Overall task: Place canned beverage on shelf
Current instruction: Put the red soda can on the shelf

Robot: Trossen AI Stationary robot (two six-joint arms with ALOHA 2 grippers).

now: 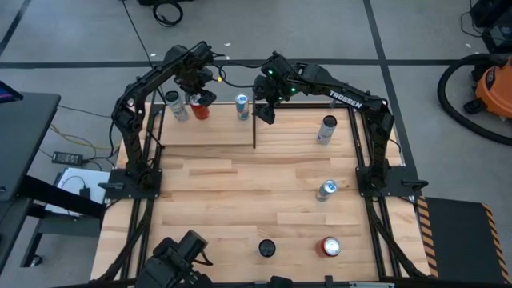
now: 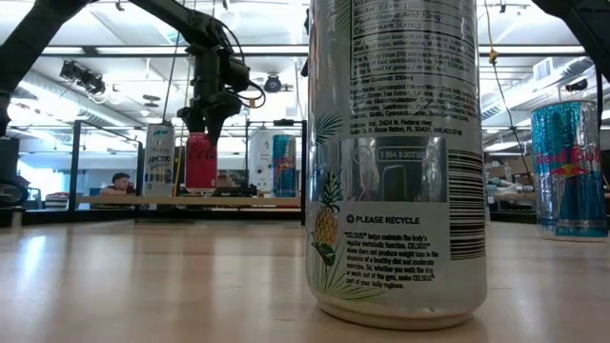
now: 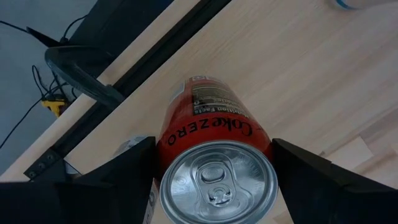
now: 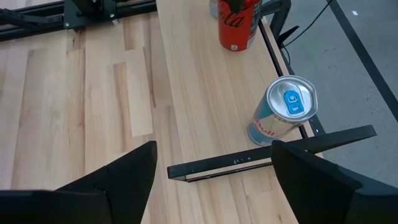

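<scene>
Nearest the front edge of the table [image 1: 232,208] stand a dark-topped can [image 1: 266,249] and a red-topped can [image 1: 330,246], upright and near each other. In the low view a tall pale can with a pineapple print [image 2: 396,162] fills the foreground, with a blue and silver can [image 2: 570,170] off to one side.

Farther in, on my right side, a silver-blue can [image 1: 326,190] stands alone, and beyond it a dark-topped pale can [image 1: 326,130] stands near the far right of the tabletop.

At the far left of the table sits the shelf [image 1: 204,132], a pale board inside thin black uprights. My left gripper [image 1: 200,98] is down over it, and my left jaws stand either side of the red Coke Zero can [image 3: 214,162], one finger [image 3: 127,171] close along each flank; the can is upright on the shelf board, seen top-on from my wrist. Whether the pads press it or stand just off it I cannot tell. Just beside it stands a white can [image 1: 176,106], and on its other side a blue can [image 1: 242,106], both upright on the shelf.

My right gripper [image 1: 266,108] hangs over the shelf's right end, jaws wide apart and empty, the blue can below and ahead of them.
</scene>
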